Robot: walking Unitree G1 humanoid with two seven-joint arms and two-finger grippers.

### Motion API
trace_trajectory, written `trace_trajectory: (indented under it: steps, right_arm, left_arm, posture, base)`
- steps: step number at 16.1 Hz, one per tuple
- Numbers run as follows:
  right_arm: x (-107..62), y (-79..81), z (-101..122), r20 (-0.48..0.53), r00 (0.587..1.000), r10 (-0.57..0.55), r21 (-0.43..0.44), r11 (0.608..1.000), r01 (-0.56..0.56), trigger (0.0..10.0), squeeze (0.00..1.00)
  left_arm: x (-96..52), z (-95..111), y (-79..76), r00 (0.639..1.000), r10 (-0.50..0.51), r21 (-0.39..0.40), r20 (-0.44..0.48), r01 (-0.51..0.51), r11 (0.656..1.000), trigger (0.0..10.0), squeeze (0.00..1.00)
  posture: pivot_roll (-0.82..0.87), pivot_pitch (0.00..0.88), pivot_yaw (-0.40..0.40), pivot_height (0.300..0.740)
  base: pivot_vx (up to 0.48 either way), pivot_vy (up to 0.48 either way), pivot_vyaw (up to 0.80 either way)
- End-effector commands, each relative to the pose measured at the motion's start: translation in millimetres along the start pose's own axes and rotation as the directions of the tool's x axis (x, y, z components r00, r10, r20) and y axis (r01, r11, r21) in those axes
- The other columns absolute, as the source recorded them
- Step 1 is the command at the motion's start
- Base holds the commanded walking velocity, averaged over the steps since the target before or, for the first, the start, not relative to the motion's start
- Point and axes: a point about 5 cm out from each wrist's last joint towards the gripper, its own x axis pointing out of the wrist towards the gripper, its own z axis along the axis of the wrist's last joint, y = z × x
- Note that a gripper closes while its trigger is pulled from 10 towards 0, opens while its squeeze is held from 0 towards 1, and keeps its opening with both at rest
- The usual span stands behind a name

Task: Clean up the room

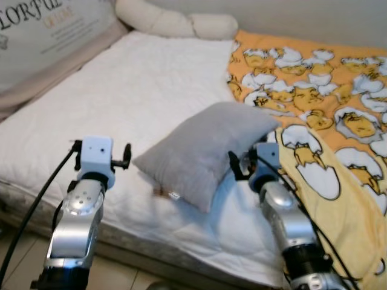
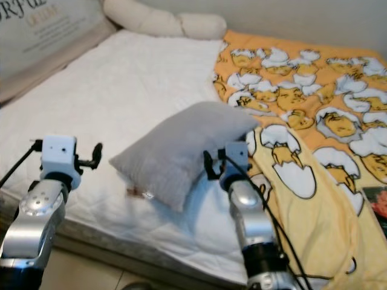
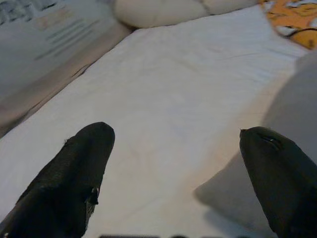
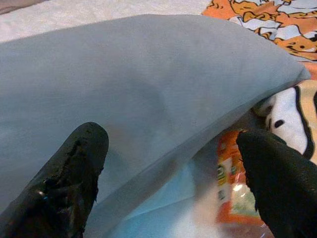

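My right end effector (image 4: 168, 173) gapes wide against the grey pillow (image 1: 202, 151); its wrist view reveals an orange packet (image 4: 233, 188) beneath. My left end effector (image 3: 198, 173) spreads wide over the white bed (image 1: 121, 103).

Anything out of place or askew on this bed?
The grey pillow lies skewed mid-mattress, far from the cream bolster at the head. An orange packet sits under its raised edge, between the open right gripper's fingers. The left gripper is open beside it.

A matt grey cloth pillow (image 1: 205, 151) is lying just beside the right gripper's (image 4: 173, 183) rough black fingers (image 4: 74, 168); a glossy orange packet (image 4: 233, 188) is showing under it, on smooth white quilted sheet (image 1: 139, 96).
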Motion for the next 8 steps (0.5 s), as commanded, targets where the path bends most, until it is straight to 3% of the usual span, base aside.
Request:
trace_trajectory:
  steps: [1,2,6,8]
  right_arm:
    - [-0.2,-6.5,-5.2,-0.037,0.999,-0.003,-0.005,1.000,0.003,10.0,0.00]
    - [2.0,-6.8,-8.1,-0.072,0.997,-0.002,-0.013,1.000,0.002,10.0,1.00]
    - [14.3,-12.1,-10.2,-0.148,0.988,-0.045,-0.059,0.998,0.037,10.0,1.00]
    - [22.6,-17.3,-16.1,-0.227,0.970,-0.083,-0.061,0.996,0.070,10.0,1.00]
  left_arm:
    - [-3.6,0.3,-8.1,0.997,-0.076,0.027,-0.001,0.076,0.997,10.0,0.32]
    - [-6.0,-0.6,-8.3,0.990,-0.139,0.071,-0.012,0.139,0.988,10.0,0.31]
    - [-9.4,0.3,-3.3,0.953,-0.298,0.140,-0.048,0.302,0.943,10.0,0.29]
    - [-12.9,0.2,-4.3,0.897,-0.433,0.195,-0.089,0.442,0.876,10.0,0.30]
  posture:
    - [0.20,0.000,0.011,0.740]
    - [0.21,0.000,0.006,0.740]
    - [0.25,0.000,-0.009,0.740]
    - [0.26,0.000,-0.011,0.740]
  base:
    - [0.000,0.000,0.00]
    - [0.000,0.000,0.00]
    - [0.000,0.000,0.00]
    - [0.000,0.000,0.00]
